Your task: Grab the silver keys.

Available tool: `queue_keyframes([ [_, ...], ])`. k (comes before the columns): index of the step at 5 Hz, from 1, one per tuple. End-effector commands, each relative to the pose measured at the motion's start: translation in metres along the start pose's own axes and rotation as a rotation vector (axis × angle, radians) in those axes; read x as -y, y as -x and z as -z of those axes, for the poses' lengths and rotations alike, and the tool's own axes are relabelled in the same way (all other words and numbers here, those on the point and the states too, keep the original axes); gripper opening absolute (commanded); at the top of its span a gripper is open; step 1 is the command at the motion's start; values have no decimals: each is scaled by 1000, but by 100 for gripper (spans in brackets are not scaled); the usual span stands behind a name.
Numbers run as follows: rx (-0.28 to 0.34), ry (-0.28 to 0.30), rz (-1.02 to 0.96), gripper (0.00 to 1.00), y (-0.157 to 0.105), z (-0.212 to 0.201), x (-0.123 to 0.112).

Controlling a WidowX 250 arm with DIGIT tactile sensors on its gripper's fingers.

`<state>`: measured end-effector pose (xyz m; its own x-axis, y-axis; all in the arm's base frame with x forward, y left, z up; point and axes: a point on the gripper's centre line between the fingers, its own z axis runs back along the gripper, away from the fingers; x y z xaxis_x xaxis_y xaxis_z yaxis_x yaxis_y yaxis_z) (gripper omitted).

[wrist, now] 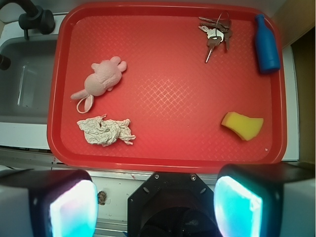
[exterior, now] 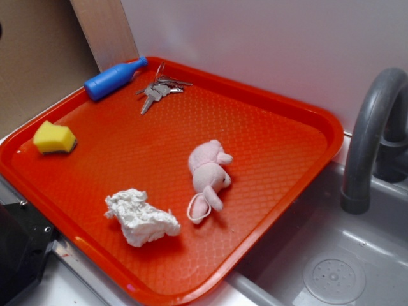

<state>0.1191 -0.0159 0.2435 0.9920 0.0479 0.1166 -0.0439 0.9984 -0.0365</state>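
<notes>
- My gripper (wrist: 155, 205) hangs with jaws spread wide, holding nothing.
- The keys (wrist: 216, 33) lie well apart from it, just beside the bottle (wrist: 266, 43), on the tray (wrist: 163, 158).

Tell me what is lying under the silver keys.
Only the red tray lies under the silver keys; its textured floor shows between the blades. The patch right beneath the metal is covered. The blue bottle lies beside them, apart.
</notes>
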Motion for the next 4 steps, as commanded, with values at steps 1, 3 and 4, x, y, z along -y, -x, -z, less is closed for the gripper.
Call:
queue_keyframes([
  [1,0,0,0,100,0,0,0],
  [3,270,-153,-417,100,-90,84,-62],
  [4,407,-193,-564,100,-135,114,-89],
])
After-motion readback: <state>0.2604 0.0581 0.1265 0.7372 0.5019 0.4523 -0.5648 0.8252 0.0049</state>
